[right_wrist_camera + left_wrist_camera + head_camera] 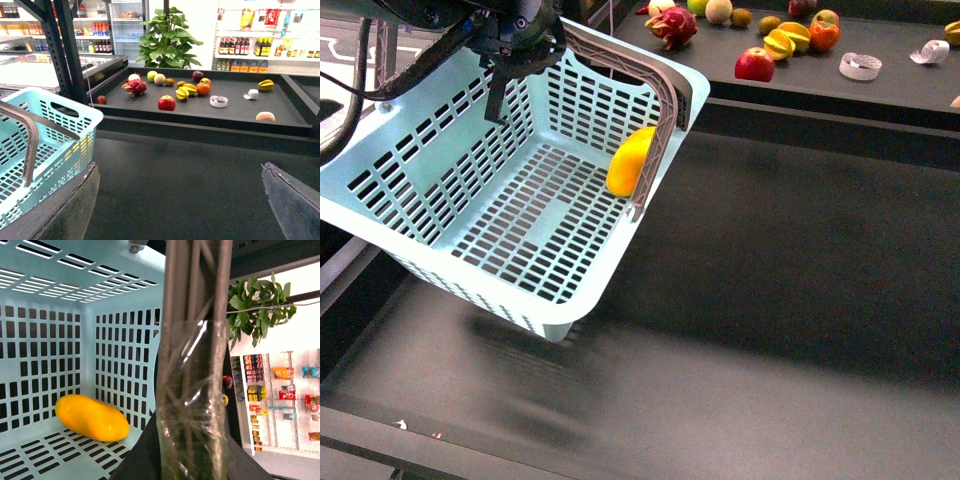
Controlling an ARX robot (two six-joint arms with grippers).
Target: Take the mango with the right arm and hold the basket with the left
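the large pale blue slotted plastic basket [500, 200] hangs tilted above the dark desk [770, 280], light but awkward; the left gripper [520, 45] holds its grey-brown swing handle [192, 365], jaws clamped on it. the smooth yellow-orange mango [91, 417] lies inside against the wall: firm, slippery, best taken across its middle. right jaws [180, 200] stand wide, empty. shelf labels are unreadable

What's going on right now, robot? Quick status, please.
Left gripper at the basket handle, basket tilted off the surface; grip itself hidden. Right gripper open, empty. Mango lies inside the basket against a wall. Nothing in the way.
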